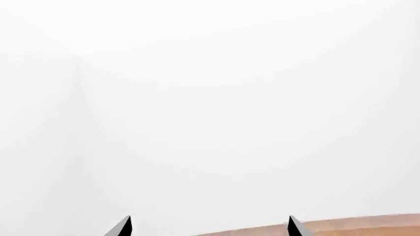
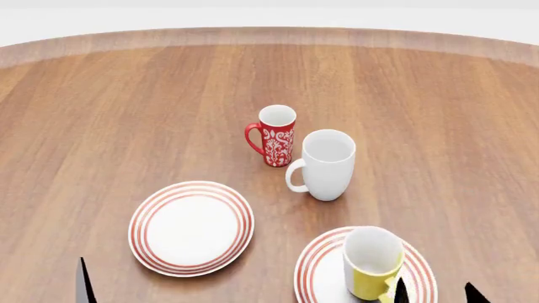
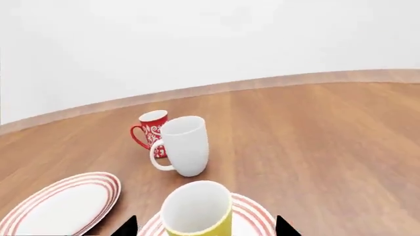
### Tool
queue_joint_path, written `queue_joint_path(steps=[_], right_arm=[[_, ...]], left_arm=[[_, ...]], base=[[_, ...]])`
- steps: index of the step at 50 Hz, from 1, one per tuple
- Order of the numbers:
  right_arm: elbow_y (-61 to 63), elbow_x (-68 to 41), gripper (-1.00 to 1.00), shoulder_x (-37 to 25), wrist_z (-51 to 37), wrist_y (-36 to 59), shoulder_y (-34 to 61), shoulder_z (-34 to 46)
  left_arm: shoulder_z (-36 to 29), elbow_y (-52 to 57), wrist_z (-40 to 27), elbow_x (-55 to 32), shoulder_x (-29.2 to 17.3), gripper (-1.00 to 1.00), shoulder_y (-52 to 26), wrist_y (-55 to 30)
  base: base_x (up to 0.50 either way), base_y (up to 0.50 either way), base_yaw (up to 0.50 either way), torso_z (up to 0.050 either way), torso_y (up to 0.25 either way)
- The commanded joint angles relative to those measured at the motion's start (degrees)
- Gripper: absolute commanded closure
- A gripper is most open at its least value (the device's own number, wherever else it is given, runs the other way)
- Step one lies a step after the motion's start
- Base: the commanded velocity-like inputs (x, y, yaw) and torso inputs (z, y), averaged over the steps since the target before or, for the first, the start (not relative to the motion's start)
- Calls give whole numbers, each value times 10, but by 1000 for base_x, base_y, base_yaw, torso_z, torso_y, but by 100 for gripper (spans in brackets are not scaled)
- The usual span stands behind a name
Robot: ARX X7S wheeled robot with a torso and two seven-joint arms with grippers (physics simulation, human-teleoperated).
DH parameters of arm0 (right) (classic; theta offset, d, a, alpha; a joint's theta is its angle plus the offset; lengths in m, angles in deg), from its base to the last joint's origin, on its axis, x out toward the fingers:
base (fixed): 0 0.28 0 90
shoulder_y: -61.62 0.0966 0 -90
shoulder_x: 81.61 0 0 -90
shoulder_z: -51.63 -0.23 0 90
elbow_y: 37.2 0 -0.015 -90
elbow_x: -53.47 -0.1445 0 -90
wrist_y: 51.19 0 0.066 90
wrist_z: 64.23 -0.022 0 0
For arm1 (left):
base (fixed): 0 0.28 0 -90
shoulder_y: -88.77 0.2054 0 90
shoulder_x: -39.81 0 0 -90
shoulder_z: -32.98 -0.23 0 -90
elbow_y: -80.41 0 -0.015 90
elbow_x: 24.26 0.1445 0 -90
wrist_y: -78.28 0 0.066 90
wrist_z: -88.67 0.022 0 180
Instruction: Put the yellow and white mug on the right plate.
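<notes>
In the head view only two dark fingertips of the right gripper (image 2: 431, 291) show at the lower right edge of the frame, standing well apart with nothing between them; the nearer tip sits just beside the yellow and white mug (image 2: 372, 262), and whether it touches the mug cannot be told. The right wrist view shows the same gripper (image 3: 204, 227) as two dark tips at the bottom edge, spread wide to either side of the mug (image 3: 196, 208). The left gripper (image 1: 208, 227) shows in its own wrist view as two tips wide apart against a blank white background, holding nothing, and as one dark tip at the lower left of the head view. The mug stands upright on the right plate (image 2: 313, 273) at the lower right of the head view, long axis vertical, mouth up, white interior empty; its yellow handle appears to point toward the bottom edge of the frame. The left plate (image 2: 191, 228), lower centre-left, carries nothing. Above them, mid-frame, the white mug (image 2: 324, 165) and the red mug (image 2: 274, 136) stand upright and empty on the wooden table (image 2: 118, 113), close together, handles toward the frame's left.
</notes>
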Motion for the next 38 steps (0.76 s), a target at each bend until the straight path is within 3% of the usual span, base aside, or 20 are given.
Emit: queue_joint_path(steps=[1,8,15,19,24,38], right_arm=[[-76,114,-100,148,-24,-322,-17,-75],[-148,199,-100,179,-65,-478,24,-117],[-169,269,-100,184,-165,-528,86,-190],[-119,298,-100,179,-198,-533,111,-214],[-23,298,-100,152,-223,-512,143,-245],[21,295,-100,151,-240,-498,156,-246]], left_arm=[[51,-60,0,-29,-3,-100,-20,17],[114,-146,-56,-14,-19,-100,-49,69],[180,-162,-119,19,-38,-100,-79,78],[234,-127,-154,19,-54,-100,-95,54],[332,-9,-192,26,-90,-100,-90,-3],[354,19,-201,34,-95,-100,-87,-11]], base=[[0,0,0,0,0],[0,0,0,0,0],[0,0,0,0,0],[0,0,0,0,0],[0,0,0,0,0],[0,0,0,0,0]])
